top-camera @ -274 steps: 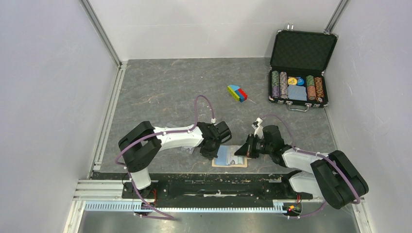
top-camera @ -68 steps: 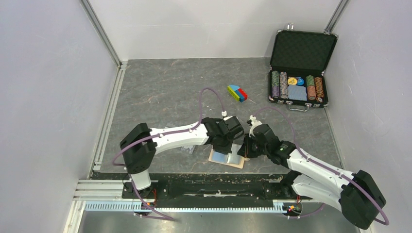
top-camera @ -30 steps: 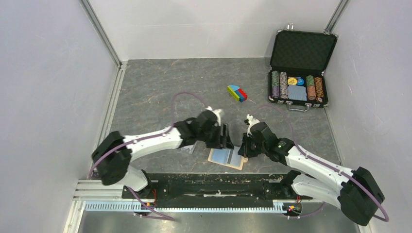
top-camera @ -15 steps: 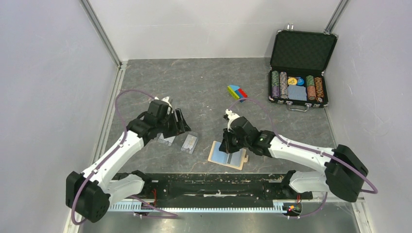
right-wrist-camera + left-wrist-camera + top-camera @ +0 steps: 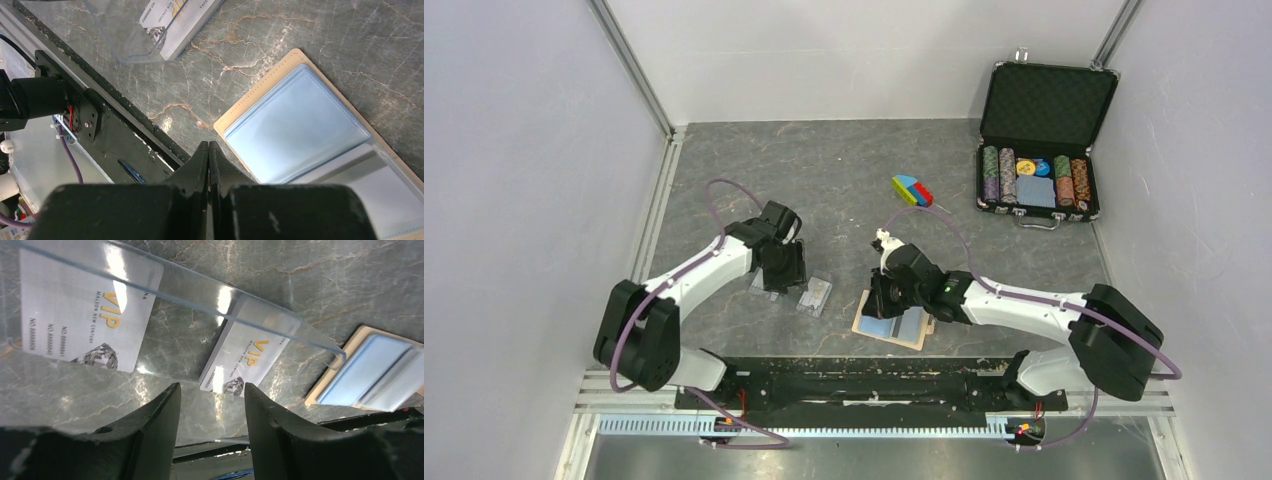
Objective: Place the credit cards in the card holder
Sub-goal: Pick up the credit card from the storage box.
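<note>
I've swung the left gripper (open, empty) over to the credit cards; the right gripper, closed, sits at the card holder. Pickup next.

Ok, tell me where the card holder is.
Top view: the card holder lies open near the table's front edge, centre, by the right gripper, credit cards to its left.

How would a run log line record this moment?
left gripper: open over pale grey credit cards | right gripper: shut beside open tan leather-like card holder
</note>
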Motion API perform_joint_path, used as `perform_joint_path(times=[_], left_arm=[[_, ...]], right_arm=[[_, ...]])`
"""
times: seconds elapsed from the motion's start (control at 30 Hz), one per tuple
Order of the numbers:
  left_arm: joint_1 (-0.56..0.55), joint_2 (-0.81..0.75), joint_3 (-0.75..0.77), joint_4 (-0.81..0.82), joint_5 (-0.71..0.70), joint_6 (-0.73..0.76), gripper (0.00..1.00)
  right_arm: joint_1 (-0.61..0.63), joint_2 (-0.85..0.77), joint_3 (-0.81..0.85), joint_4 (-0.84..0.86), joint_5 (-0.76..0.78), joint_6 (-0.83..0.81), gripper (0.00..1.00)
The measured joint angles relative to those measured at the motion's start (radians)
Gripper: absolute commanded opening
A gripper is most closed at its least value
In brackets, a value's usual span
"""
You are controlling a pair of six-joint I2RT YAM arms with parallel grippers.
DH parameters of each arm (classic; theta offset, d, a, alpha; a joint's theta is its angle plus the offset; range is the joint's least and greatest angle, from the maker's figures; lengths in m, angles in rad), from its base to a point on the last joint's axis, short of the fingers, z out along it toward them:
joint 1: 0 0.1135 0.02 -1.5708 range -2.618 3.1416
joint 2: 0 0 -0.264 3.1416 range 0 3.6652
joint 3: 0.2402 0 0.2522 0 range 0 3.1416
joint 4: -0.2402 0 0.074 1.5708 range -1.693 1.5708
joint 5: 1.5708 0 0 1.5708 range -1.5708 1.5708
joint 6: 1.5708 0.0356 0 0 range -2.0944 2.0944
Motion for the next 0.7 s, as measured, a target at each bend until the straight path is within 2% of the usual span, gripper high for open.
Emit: perform_joint_path(times=[0.2, 0.47, 0.57, 0.7], left_arm=[[0.0, 0.109, 0.002, 0.039, 0.024, 0.0, 0.5], [-0.017, 0.137, -0.043, 0.127, 0.06, -0.007, 0.36], [-0.039, 0.137, -0.064, 0.152, 0.076, -0.024, 0.31], [-0.074, 0.137, -0.075, 0.192, 0.095, -0.068, 0.26]], right_arm=[[0.001, 0.02, 0.0, 0.035, -0.018, 0.012, 0.04], [0.0, 0.114, 0.001, 0.123, -0.068, 0.04, 0.33], [-0.007, 0.142, 0.003, 0.168, -0.097, 0.061, 0.4], [-0.027, 0.159, 0.004, 0.236, -0.132, 0.089, 0.41]])
